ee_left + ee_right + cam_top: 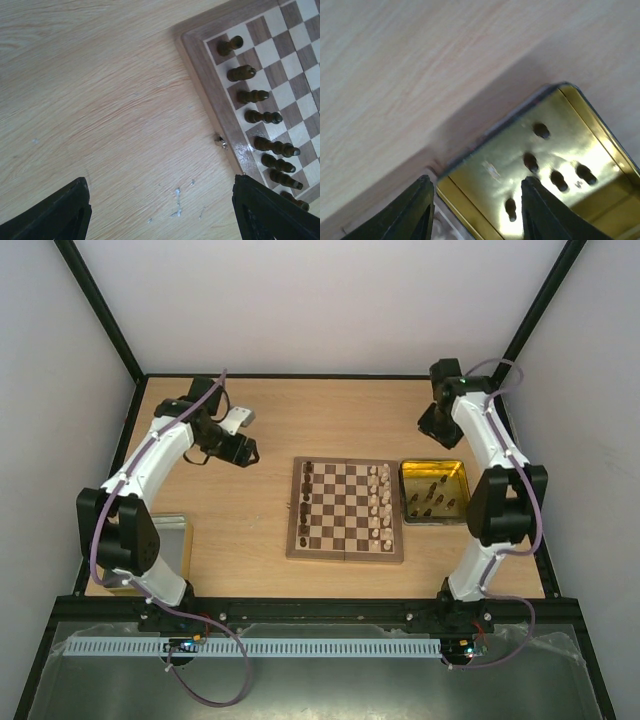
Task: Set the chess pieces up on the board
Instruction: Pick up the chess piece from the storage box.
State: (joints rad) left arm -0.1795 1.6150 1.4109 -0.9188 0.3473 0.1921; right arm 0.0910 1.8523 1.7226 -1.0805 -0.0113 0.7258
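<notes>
The board (pixel 345 510) lies mid-table. A row of dark chess pieces (pixel 305 502) stands along its left edge, and cream chess pieces (pixel 381 502) fill the two files at its right edge. More dark pieces (pixel 432 499) lie in the yellow tray (pixel 433 472) to the board's right. My left gripper (pixel 246 452) hovers left of the board's far corner; in the left wrist view it (pixel 161 187) is open over bare table, with the dark row (pixel 252 95) to its right. My right gripper (pixel 476 185) is open and empty above the tray's (pixel 485 170) corner, near dark pieces (pixel 531 162).
A grey tin (pixel 172 540) sits at the near left, partly under the left arm. A small metal latch (pixel 220 142) sticks out of the board's border (pixel 200 75). Black frame posts and white walls enclose the table.
</notes>
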